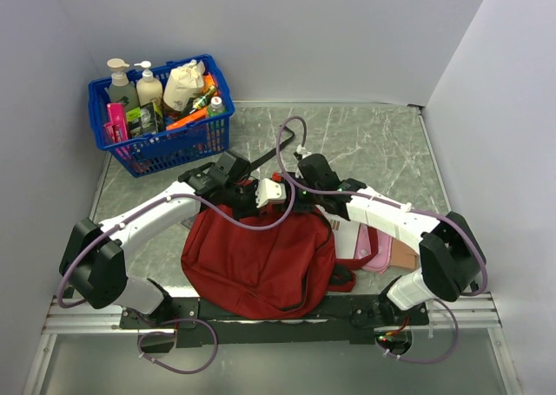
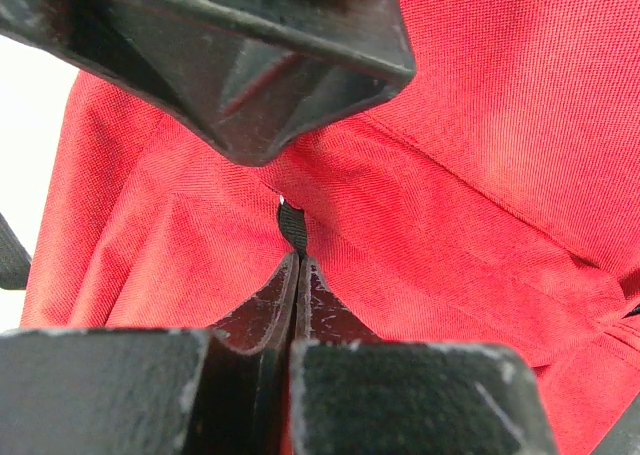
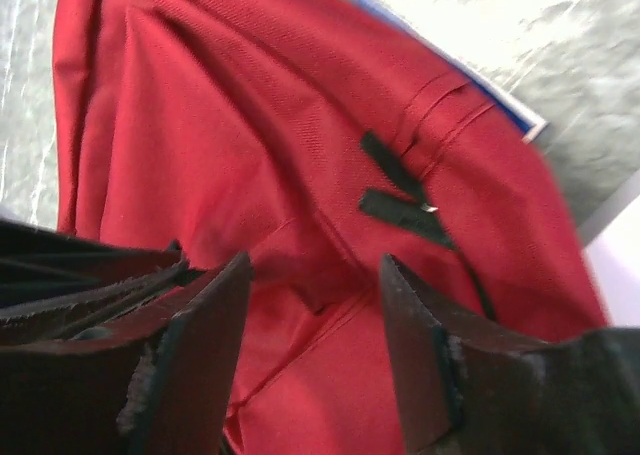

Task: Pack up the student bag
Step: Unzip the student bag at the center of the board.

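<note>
Left jaws shut, pinching black tab [image 2: 292, 225] of student bag [image 1: 261, 260]. Right jaws apart, empty; bag fabric directly beneath, zipper pulls [image 3: 405, 207] just beyond tips. Risk: thin tab slips under pull; right closes on loose cloth, missing pulls.

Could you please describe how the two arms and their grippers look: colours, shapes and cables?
Both the left arm and the right arm have white shells between bulky black joints. A thin purple cable loops along each. The left gripper and right gripper are black, with flat wedge-shaped fingers scuffed grey at the edges.
</note>
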Robot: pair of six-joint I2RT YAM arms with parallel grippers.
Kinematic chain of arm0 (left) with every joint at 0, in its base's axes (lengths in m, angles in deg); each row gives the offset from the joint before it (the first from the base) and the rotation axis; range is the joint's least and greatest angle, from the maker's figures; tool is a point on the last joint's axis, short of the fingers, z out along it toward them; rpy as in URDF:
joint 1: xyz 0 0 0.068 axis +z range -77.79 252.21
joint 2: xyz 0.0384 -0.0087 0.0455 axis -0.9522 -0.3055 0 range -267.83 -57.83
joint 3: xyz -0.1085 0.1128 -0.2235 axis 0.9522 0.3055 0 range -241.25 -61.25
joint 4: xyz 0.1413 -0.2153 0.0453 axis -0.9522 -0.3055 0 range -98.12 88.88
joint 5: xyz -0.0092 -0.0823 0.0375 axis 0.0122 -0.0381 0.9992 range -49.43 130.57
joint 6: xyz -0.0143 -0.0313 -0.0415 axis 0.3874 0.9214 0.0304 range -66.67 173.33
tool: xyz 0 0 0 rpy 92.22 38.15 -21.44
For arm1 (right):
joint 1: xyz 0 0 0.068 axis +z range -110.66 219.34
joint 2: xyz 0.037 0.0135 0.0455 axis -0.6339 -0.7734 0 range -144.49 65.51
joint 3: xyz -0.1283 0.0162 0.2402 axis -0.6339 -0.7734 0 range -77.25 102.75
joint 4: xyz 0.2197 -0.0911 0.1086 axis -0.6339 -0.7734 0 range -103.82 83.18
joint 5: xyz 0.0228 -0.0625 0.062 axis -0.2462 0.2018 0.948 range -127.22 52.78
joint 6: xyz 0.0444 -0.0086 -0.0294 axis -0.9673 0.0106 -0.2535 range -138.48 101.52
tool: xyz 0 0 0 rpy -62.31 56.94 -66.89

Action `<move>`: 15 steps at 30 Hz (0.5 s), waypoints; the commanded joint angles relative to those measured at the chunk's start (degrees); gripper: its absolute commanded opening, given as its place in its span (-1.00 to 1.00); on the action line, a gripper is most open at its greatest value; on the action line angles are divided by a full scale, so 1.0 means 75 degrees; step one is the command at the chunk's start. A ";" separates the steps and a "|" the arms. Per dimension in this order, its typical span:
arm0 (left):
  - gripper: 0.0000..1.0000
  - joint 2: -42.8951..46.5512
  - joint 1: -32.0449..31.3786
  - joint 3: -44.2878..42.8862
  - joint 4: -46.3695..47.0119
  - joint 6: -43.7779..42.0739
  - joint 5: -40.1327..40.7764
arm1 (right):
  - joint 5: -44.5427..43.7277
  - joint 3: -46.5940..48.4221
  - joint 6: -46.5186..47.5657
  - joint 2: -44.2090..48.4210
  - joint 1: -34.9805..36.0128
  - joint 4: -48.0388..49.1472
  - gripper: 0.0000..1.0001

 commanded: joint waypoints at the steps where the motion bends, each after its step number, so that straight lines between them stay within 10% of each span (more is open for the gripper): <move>1: -0.98 0.0239 -0.0052 -0.0084 0.0068 0.0152 -0.0058 | 0.0169 0.0084 -0.0272 0.0122 0.0143 0.0073 0.08; 6: -0.98 0.0227 -0.0064 -0.0084 0.0079 0.0128 -0.0034 | 0.0169 0.0296 -0.0284 -0.0137 0.0202 0.0050 -0.27; 10: -0.98 0.0204 -0.0064 -0.0072 0.0091 0.0152 -0.0046 | 0.0075 0.0295 -0.0331 -0.0113 0.0214 0.0015 -0.94; 15: -0.98 0.0204 -0.0087 -0.0037 0.0150 0.0152 0.0071 | -0.0158 0.0261 -0.0307 0.0039 0.0190 -0.0020 -1.00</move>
